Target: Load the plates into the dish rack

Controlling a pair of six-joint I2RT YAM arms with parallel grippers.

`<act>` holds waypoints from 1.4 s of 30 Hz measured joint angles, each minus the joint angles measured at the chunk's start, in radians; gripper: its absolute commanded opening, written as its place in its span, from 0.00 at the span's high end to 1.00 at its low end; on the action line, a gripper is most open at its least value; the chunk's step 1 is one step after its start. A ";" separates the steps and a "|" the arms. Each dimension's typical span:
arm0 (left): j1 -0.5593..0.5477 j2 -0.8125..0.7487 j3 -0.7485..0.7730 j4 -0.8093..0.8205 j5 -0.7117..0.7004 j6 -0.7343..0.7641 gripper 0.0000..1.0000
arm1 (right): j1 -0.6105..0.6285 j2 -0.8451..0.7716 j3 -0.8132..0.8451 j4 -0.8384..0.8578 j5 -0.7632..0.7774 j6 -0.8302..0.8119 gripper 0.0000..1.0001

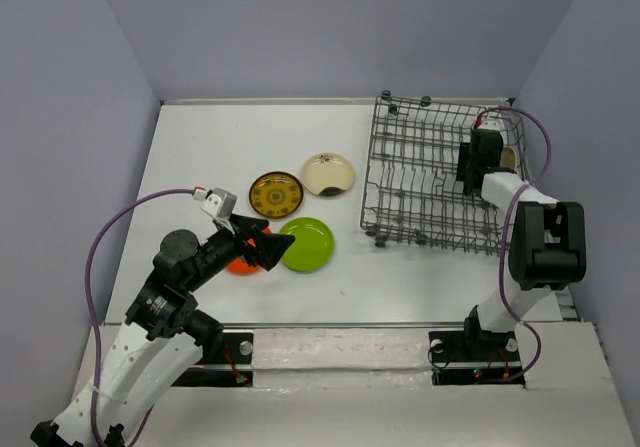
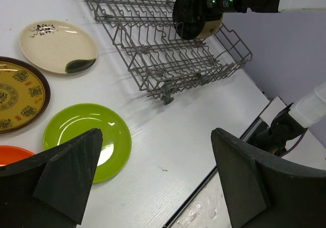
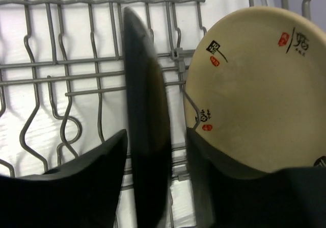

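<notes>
The dish rack [image 1: 425, 182] stands at the right, and it also shows in the left wrist view [image 2: 153, 49]. My right gripper [image 1: 470, 160] is inside it. In the right wrist view its jaws [image 3: 157, 131] sit either side of the black plate [image 3: 145, 110], which stands on edge between the tines, with a gap at the right finger [image 3: 224, 187]. On the table lie the brown and gold plate [image 1: 276, 194], the cream plate with a dark mark [image 1: 328, 174], the lime green plate [image 1: 308, 244] and the orange plate [image 1: 240, 265]. My left gripper [image 1: 268, 250] is open and empty above the lime and orange plates.
A second cream plate with black and red marks [image 3: 254, 85] stands in the rack just right of the black one. The rack's raised wire sides surround my right gripper. The table's front edge [image 2: 224, 156] is some way from my left gripper.
</notes>
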 measured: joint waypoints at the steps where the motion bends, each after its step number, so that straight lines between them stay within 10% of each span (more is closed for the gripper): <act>1: 0.000 0.004 0.000 0.000 0.000 0.000 0.01 | 0.000 0.002 0.001 -0.006 -0.003 0.003 0.27; 20: 0.150 0.157 0.000 -0.035 -0.074 -0.024 0.01 | 0.031 -0.339 0.094 -0.194 -0.161 0.326 0.08; 34: 0.317 0.157 -0.158 -0.072 -0.346 -0.353 0.01 | 0.545 -0.579 -0.245 0.006 -0.425 0.518 0.18; 42: 0.339 0.283 -0.154 -0.187 -0.540 -0.473 0.01 | 0.606 -0.579 -0.278 0.067 -0.466 0.520 0.18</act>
